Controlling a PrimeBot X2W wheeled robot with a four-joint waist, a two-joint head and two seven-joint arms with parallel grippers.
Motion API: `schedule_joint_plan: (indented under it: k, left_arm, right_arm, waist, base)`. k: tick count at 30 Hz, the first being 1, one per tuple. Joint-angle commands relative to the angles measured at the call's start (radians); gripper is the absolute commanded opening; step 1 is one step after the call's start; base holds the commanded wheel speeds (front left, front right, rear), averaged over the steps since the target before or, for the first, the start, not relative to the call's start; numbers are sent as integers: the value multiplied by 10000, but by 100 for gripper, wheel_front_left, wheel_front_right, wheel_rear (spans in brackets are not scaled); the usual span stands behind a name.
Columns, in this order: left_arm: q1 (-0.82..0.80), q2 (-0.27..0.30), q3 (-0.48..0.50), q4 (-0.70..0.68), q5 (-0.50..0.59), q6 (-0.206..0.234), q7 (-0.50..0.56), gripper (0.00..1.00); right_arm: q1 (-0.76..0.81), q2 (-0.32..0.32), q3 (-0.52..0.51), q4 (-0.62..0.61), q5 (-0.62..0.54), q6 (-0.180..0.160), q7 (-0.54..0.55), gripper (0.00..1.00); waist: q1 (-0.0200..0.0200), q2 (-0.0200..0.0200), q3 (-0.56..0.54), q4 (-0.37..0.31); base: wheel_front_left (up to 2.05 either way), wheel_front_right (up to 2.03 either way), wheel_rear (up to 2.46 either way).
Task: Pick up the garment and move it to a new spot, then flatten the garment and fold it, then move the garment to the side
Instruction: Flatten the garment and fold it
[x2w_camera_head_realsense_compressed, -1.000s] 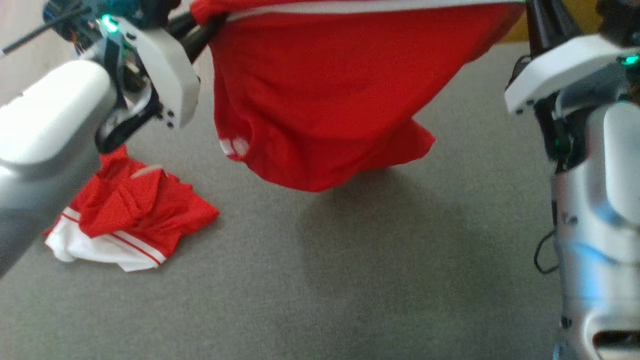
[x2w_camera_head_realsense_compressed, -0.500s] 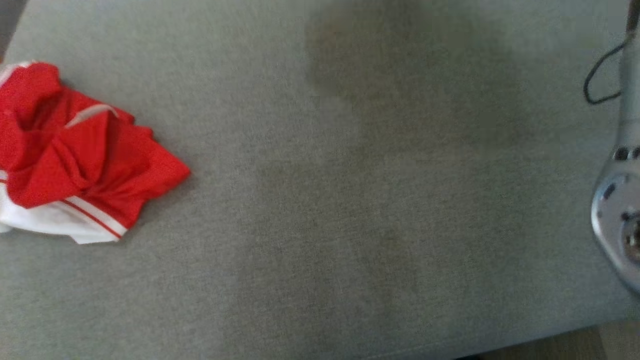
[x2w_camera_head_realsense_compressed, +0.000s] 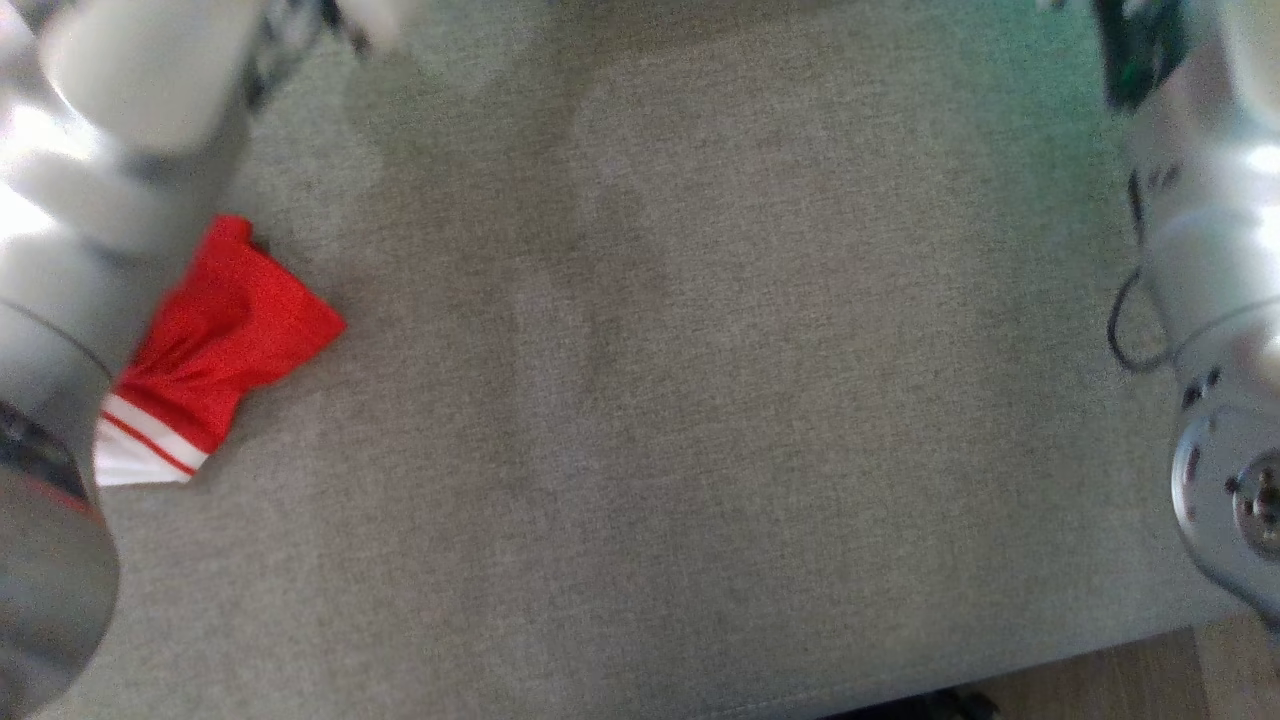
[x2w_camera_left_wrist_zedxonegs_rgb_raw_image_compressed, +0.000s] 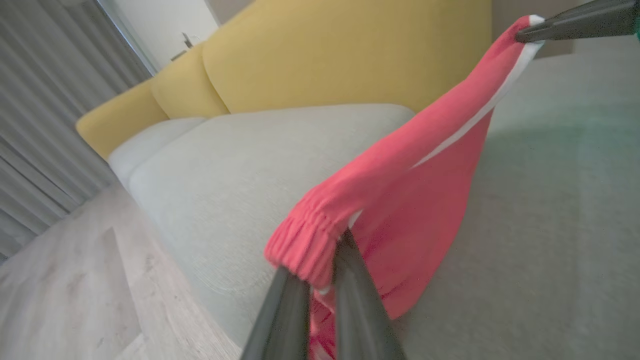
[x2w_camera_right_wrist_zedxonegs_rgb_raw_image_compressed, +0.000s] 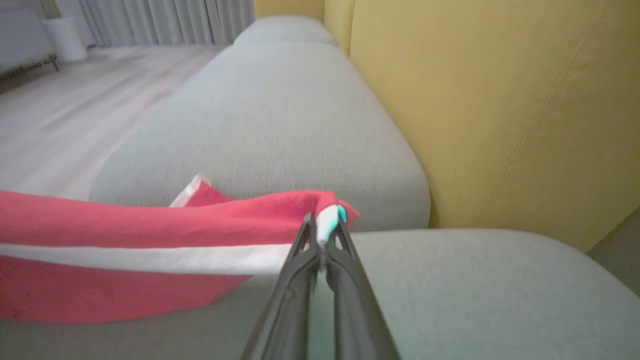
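Note:
The garment (x2w_camera_left_wrist_zedxonegs_rgb_raw_image_compressed: 410, 200) is red with a white stripe and an elastic waistband, and it hangs stretched in the air above the grey sofa seat (x2w_camera_left_wrist_zedxonegs_rgb_raw_image_compressed: 550, 225). My left gripper (x2w_camera_left_wrist_zedxonegs_rgb_raw_image_compressed: 320, 260) is shut on the bunched waistband at one end. The right gripper (x2w_camera_right_wrist_zedxonegs_rgb_raw_image_compressed: 322, 222) is shut on the white-striped edge at the other end, and it also shows far off in the left wrist view (x2w_camera_left_wrist_zedxonegs_rgb_raw_image_compressed: 525, 35). In the right wrist view the garment (x2w_camera_right_wrist_zedxonegs_rgb_raw_image_compressed: 125, 225) runs off to the left as a taut band. Its lower part sags toward the cushion.
A second red garment with white trim (x2w_camera_head_realsense_compressed: 215, 340) lies crumpled at the left of the grey cushion (x2w_camera_head_realsense_compressed: 700, 400). My pale forearms stand at the left (x2w_camera_head_realsense_compressed: 90, 200) and right (x2w_camera_head_realsense_compressed: 1210, 250). A yellow sofa back (x2w_camera_right_wrist_zedxonegs_rgb_raw_image_compressed: 500, 100) rises behind. Wooden floor (x2w_camera_head_realsense_compressed: 1150, 670) lies past the front edge.
The head camera has swung twice, so its whole picture has shifted. The crumpled red garment lies where it was. Both grippers stay shut.

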Motion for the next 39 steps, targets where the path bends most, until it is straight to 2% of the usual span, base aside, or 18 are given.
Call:
schedule_joint_plan:
  k: [1,8,14,24,28,32,39]
  left_arm:
    - [-320,190,152,-228,35,-38,-85,0]
    - [1473,874,-365,-1428,-147,-50,-91,0]
    - [2855,1259,-460,-2236,-181,-52,-70,0]
    - [5020,1038,-470,-2941,-182,-53,-24,0]
    - [5830,866,-471,-3238,-283,33,5,0]
    - [6658,764,-471,-3773,-367,225,163,0]
    - [8011,698,-471,-5198,-404,725,689,0]
  right_arm:
    - [-40,14,211,-74,-115,-9,55,0]
    - [920,-407,1758,797,-122,-9,845,0]
    - [2040,-877,3313,892,704,-9,1849,0]
    - [3703,-1669,5519,829,3026,-9,3037,0]
    - [4567,-2184,6420,277,4190,-9,3641,0]
    - [5453,-3046,7152,-782,5489,-9,4382,0]
    - [6927,-4684,7587,-2913,7188,-9,5410,0]
  waist:
    - [-4,1,-92,45]
    - [-4,1,-913,60]
    - [-4,1,-1915,36]
    - [-4,1,-3560,-33]
    - [-4,1,-4187,-102]
    - [-4,1,-4666,-158]
    - [-4,1,-5240,-169]
  base:
    - [0,0,0]
    - [0,0,0]
    - [0,0,0]
    - [0,0,0]
    - [0,0,0]
    - [0,0,0]
    - [0,0,0]
